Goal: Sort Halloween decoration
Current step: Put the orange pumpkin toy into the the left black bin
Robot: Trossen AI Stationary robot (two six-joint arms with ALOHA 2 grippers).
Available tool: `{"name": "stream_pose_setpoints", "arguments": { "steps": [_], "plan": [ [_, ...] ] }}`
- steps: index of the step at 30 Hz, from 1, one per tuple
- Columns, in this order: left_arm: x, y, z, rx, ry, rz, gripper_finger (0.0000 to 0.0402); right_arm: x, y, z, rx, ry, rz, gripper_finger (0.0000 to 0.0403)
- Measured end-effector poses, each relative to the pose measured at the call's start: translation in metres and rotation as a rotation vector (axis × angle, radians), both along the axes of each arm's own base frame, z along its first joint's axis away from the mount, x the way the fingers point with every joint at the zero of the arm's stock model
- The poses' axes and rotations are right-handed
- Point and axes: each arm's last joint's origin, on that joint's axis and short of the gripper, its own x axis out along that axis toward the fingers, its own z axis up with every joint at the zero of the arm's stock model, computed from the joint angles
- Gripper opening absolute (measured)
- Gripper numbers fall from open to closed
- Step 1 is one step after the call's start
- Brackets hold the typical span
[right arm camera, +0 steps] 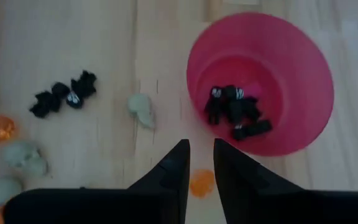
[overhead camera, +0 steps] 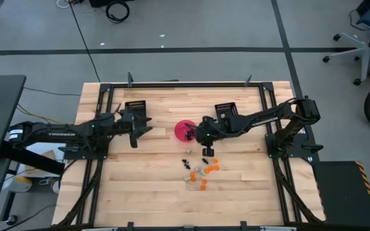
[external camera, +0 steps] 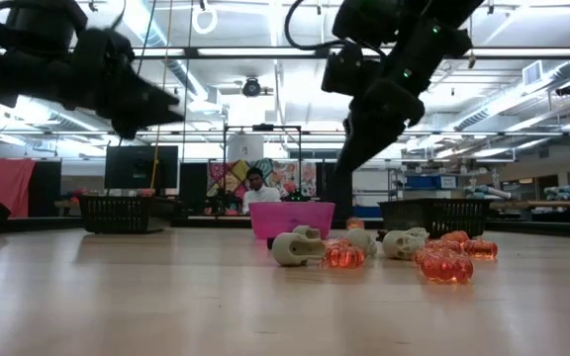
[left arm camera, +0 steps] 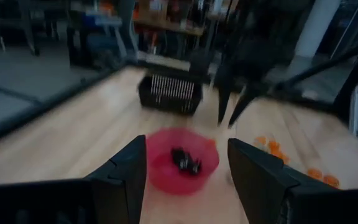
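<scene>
- Near table centre: pink bowl (overhead camera: 185, 130) standing upright, with a clump of black trinkets (right arm camera: 235, 112) lying inside.
- Just beside the bowl, raised above the table: right gripper (right arm camera: 199, 155), fingers nearly closed with a narrow gap, holding nothing.
- Directly under those fingertips on the wood: one orange trinket (right arm camera: 202, 183).
- Outside the bowl: a whitish skull (right arm camera: 142, 110), apart from the rim; farther off, three more black pieces (right arm camera: 64, 96) in a loose row.
- On the near side of the bowl: scattered orange pieces (overhead camera: 211, 167) mixed with whitish skulls (external camera: 298, 247).
- Left of the bowl, well apart: left gripper (left arm camera: 185, 165), raised, fingers about half open, empty, facing the bowl.
- Toward the far edge: two black trays (overhead camera: 135, 108), one behind each arm.
</scene>
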Motion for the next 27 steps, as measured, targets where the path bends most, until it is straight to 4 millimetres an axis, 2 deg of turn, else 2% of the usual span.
{"name": "stream_pose_setpoints", "arguments": {
  "steps": [7,12,19,27],
  "plan": [
    [0.008,-0.003,-0.012,-0.063,0.076,-0.024,0.0194,-0.005,0.0,-0.003,0.057,0.065,-0.012,0.0078],
    [0.02,-0.003,-0.015,-0.06,0.089,-0.032,0.0194,-0.009,-0.015,-0.007,0.005,0.096,-0.079,0.0087],
    [0.035,-0.001,-0.007,0.022,0.119,-0.045,0.0194,-0.02,-0.04,-0.027,0.004,0.091,-0.155,0.0145],
    [0.039,0.0,-0.004,0.06,0.128,-0.052,0.0194,-0.019,-0.053,-0.044,-0.037,0.016,-0.14,0.0196]
  ]
}}
